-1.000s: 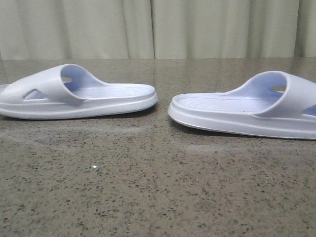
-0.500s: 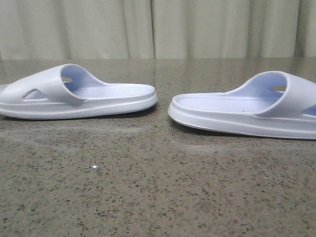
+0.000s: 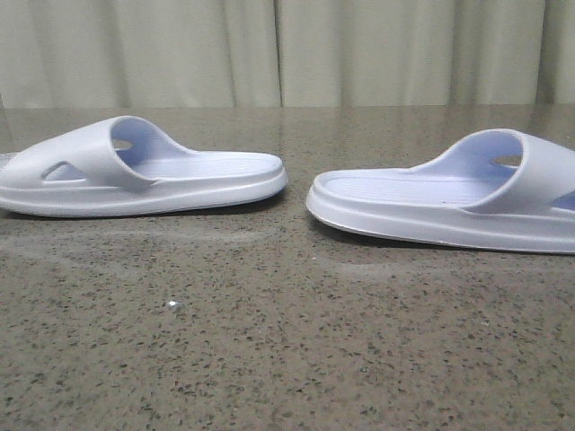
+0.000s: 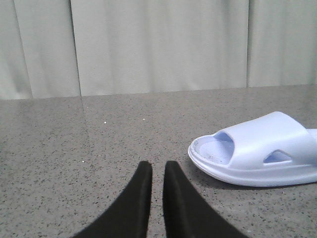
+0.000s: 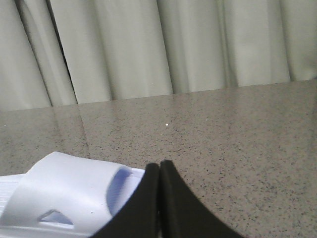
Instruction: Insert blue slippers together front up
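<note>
Two pale blue-white slippers lie flat on the speckled stone table, heels facing each other. The left slipper [image 3: 153,175] has its strap at the far left. The right slipper [image 3: 449,202] has its strap at the right edge. Neither gripper shows in the front view. In the left wrist view my left gripper [image 4: 158,166] is empty, its jaws nearly together with a narrow gap, low over bare table, and a slipper [image 4: 257,148] lies off to one side. In the right wrist view my right gripper [image 5: 159,166] is shut and empty, just beside a slipper's [image 5: 69,193] strap.
A pale pleated curtain [image 3: 287,49] hangs behind the table's far edge. The grey speckled tabletop [image 3: 269,341] stretches in front of both slippers, with a small white speck [image 3: 172,305] on it.
</note>
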Action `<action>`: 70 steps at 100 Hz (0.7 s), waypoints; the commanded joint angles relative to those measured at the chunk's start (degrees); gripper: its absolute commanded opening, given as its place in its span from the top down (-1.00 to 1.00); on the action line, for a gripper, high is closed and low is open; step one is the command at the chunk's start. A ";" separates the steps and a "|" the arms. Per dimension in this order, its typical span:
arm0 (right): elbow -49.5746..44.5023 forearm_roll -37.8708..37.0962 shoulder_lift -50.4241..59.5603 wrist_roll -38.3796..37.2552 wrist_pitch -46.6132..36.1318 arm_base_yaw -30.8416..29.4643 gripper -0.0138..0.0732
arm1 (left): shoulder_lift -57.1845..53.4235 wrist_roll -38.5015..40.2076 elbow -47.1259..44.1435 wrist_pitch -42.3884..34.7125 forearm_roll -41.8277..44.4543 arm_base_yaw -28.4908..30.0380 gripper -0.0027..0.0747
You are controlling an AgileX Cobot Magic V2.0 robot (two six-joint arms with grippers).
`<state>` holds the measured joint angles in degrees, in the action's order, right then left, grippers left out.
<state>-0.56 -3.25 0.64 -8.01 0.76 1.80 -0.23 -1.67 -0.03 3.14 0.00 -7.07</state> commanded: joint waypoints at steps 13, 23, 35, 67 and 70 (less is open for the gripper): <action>-0.85 -0.37 1.08 0.49 -4.66 -0.34 0.93 | -1.65 0.55 -0.39 -5.37 -7.82 0.08 0.89; 1.52 0.02 1.08 0.49 -0.05 -0.34 0.93 | -1.65 0.55 0.83 -5.38 -13.87 0.08 0.89; 6.61 0.25 1.08 0.49 6.46 -0.34 0.93 | -1.42 0.55 4.57 -1.63 -17.49 0.08 0.89; 22.16 4.43 -6.04 0.49 18.84 -0.34 0.93 | 11.58 3.12 21.49 12.19 -32.12 0.08 0.89; 23.95 5.22 -7.23 0.49 19.44 -0.34 0.93 | 13.34 3.12 23.04 12.70 -32.72 0.08 0.89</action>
<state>17.82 0.00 -2.76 -8.01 21.84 1.80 7.82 0.60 17.26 16.83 -29.18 -7.07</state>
